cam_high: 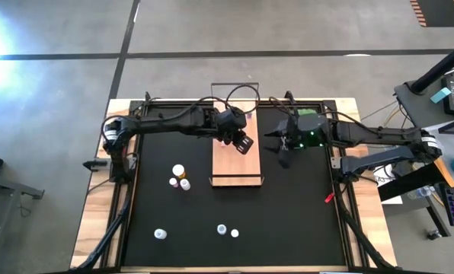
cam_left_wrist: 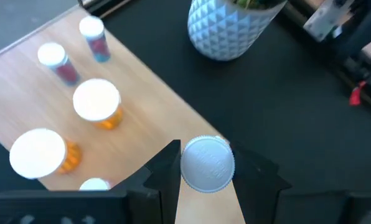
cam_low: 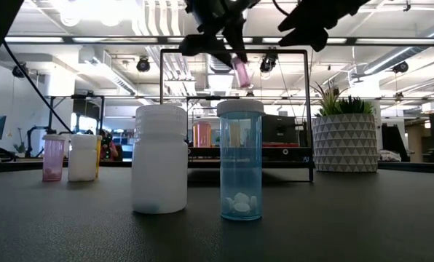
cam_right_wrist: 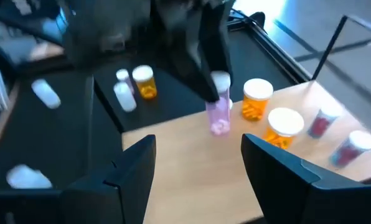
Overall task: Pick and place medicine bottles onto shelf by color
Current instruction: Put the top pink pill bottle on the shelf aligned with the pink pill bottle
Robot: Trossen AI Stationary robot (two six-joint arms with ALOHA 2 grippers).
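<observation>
Left gripper (cam_right_wrist: 213, 93) is clamped on a pink medicine bottle (cam_right_wrist: 219, 115), upright above the wooden shelf (cam_high: 225, 164), placement directly below. Right gripper (cam_right_wrist: 198, 165) waits beside, fingers spread, empty.

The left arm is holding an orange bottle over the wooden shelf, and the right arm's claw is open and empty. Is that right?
Not quite. The bottle in the left gripper is pink, not orange; the right wrist view shows its pink body below a pale cap. The rest holds: it hangs over the wooden shelf, and the right gripper is open and empty.
</observation>
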